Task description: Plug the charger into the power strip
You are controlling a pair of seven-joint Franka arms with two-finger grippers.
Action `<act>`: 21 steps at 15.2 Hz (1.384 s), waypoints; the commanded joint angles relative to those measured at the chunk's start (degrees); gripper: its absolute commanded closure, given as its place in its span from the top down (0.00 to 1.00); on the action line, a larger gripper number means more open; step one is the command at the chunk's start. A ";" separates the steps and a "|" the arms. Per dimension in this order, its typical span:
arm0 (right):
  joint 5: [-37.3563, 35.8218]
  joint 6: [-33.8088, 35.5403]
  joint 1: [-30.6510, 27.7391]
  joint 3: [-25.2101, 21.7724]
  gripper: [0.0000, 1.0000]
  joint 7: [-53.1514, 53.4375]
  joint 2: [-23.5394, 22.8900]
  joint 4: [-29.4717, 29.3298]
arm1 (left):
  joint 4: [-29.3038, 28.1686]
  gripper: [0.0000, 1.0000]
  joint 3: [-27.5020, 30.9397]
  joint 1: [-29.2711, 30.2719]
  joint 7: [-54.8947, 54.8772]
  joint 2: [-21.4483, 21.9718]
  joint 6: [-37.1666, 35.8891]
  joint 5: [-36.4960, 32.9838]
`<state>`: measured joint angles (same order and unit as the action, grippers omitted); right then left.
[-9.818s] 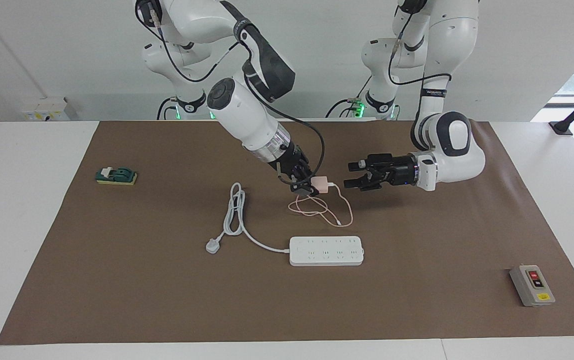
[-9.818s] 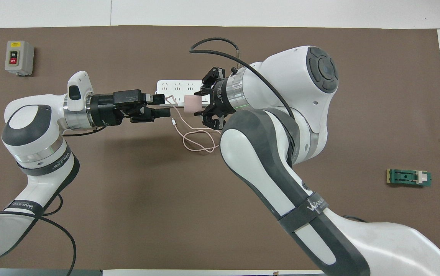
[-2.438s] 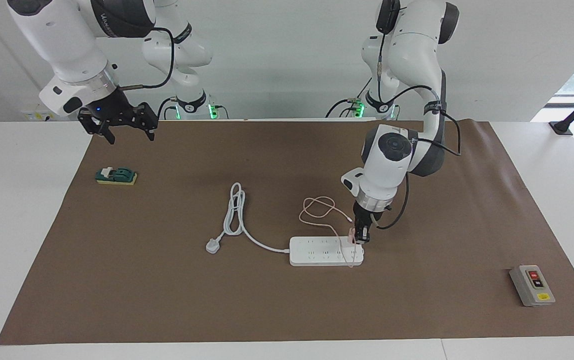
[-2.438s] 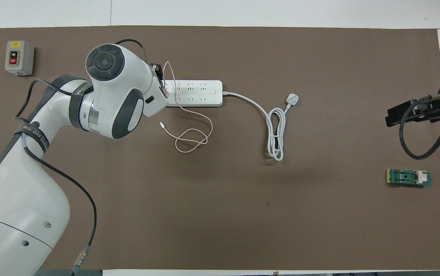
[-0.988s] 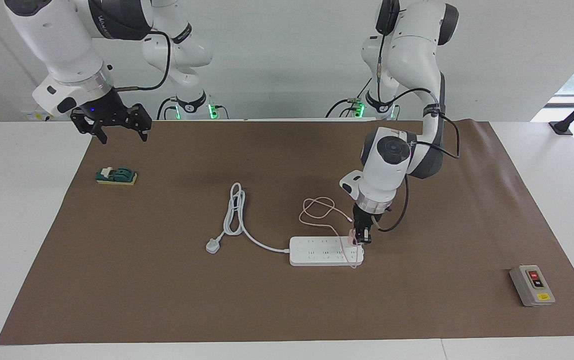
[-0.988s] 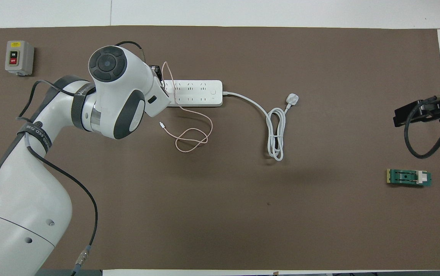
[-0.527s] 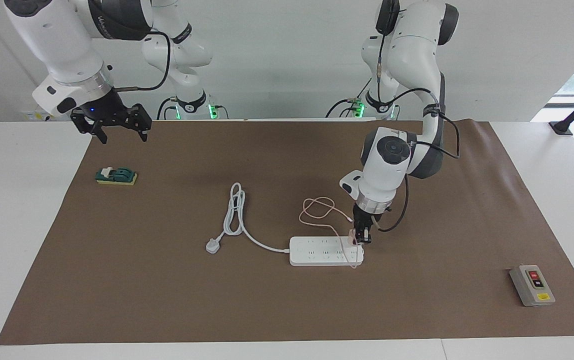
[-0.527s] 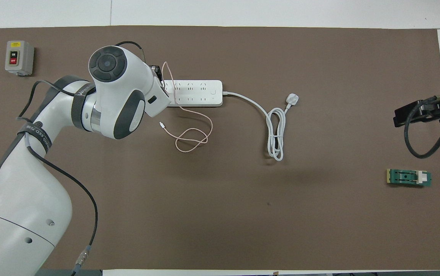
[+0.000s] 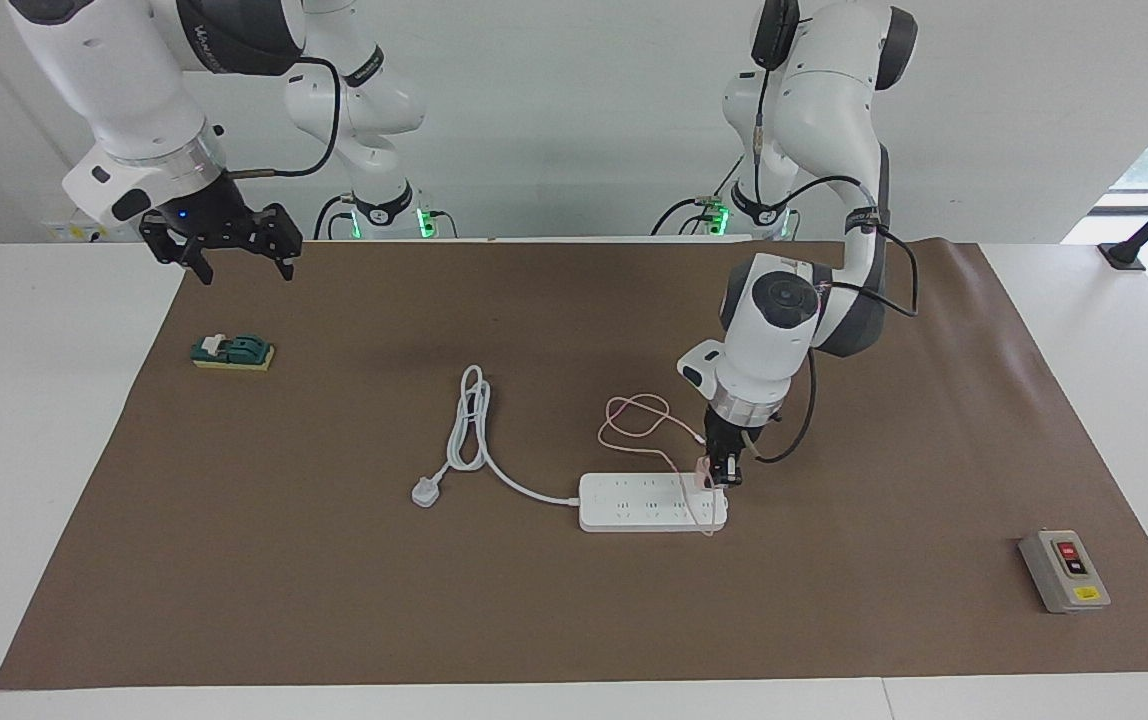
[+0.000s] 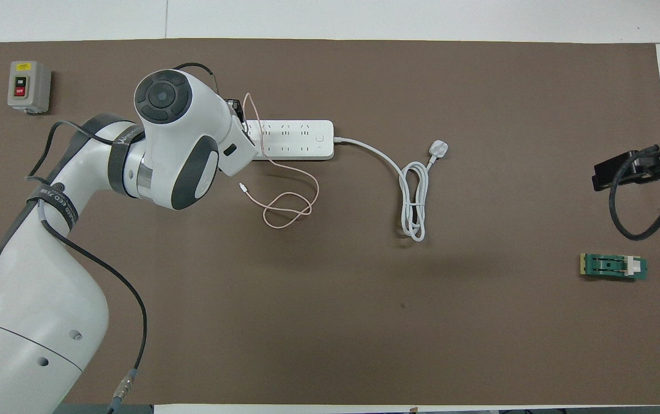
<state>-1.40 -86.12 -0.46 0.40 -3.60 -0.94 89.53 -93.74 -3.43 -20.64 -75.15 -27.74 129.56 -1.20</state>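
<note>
Charger [image 9: 705,472] held pinched by the left gripper [image 9: 722,472], right at the end of the power strip [image 9: 652,501] toward the left arm's end of the surface [image 9: 834,600]. Fingers pointed straight down, clenched on the small pink cube. Judged to be touching or nearly touching the end socket; prongs hidden, so seating could not be confirmed. From overhead, grip point covered by the left arm's wrist, with only the strip's remaining sockets showing beside it.

Pink cable [image 9: 634,425] ran from the fingers in a loose loop on the surface toward the robots, with a strand draped across the strip's end just below the fingers. White plug [image 9: 424,491] and its coiled cord lay well apart from the fingers, toward the right arm's end.

Right gripper [image 9: 224,240] waited high above the mat's edge, over nothing, fingers spread and empty, the green block [image 9: 232,351] near below it.

Risks, as judged: prongs slightly off the slots, so a push would slide or tip the unheld strip; draped cable strand caught under the cube, blocking full seating; cube twisting in the pinch under pressure; release too soon, leaving the charger half in.
</note>
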 commanded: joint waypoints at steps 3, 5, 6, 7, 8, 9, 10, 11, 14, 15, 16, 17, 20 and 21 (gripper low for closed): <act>-0.71 0.25 -0.69 0.57 1.00 0.70 1.20 1.17 | -2.42 0.00 -0.09 -0.10 1.49 0.41 -0.80 -0.39; -0.71 0.25 -0.69 0.57 1.00 0.70 1.20 1.17 | -2.42 0.00 0.00 0.33 1.32 0.32 -0.71 -0.39; -0.71 0.25 -0.69 0.57 1.00 0.61 1.20 1.17 | -2.42 0.00 0.09 0.42 1.14 0.41 -0.71 -0.39; -0.71 0.25 -0.69 0.57 1.00 0.70 1.20 1.17 | -2.42 0.00 0.09 0.42 1.14 0.41 -0.79 -0.39; -0.71 0.25 -0.69 0.57 1.00 0.70 1.20 1.17 | -2.50 0.00 0.09 0.42 1.14 0.41 -0.97 -0.39; -0.71 0.25 -0.69 0.57 1.00 0.70 1.20 1.17 | -2.42 0.00 0.09 0.42 1.23 0.41 -1.15 -0.39; -0.71 0.25 -0.69 0.57 1.00 0.61 1.20 1.17 | -2.42 0.00 0.18 0.42 1.23 0.41 -1.50 -0.39; -0.71 0.25 -0.69 0.57 1.00 0.70 1.20 1.17 | -2.42 0.00 0.09 0.42 1.32 0.49 -1.59 -0.39; -0.71 0.25 -0.69 0.57 1.00 0.70 1.20 1.17 | -2.42 0.00 0.09 0.42 1.32 0.49 -2.03 -0.39; -0.71 0.25 -0.69 0.57 1.00 0.70 1.20 1.17 | -2.59 0.00 0.09 0.34 1.49 0.49 -1.68 -0.39; -0.71 0.25 -0.69 0.57 1.00 0.70 1.20 1.17 | -3.11 0.00 0.09 0.42 1.67 0.49 -1.07 -0.39; -0.71 0.25 -0.69 0.57 1.00 0.61 1.20 1.17 | -3.29 0.00 -0.09 0.42 2.37 0.49 -0.62 -0.39; -0.71 0.25 -0.69 0.57 1.00 0.70 1.20 1.17 | -3.30 0.00 -0.09 0.34 3.69 0.49 -0.44 -0.30; -0.71 0.25 -0.69 0.57 1.00 0.70 1.20 1.17 | -3.30 0.00 -0.09 0.34 3.78 0.49 -0.18 -0.30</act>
<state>-1.40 -86.12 -0.46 0.40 -3.60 -0.90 89.53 -93.92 -3.36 -20.54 -72.63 -27.44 128.48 -1.16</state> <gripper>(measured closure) 0.000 0.678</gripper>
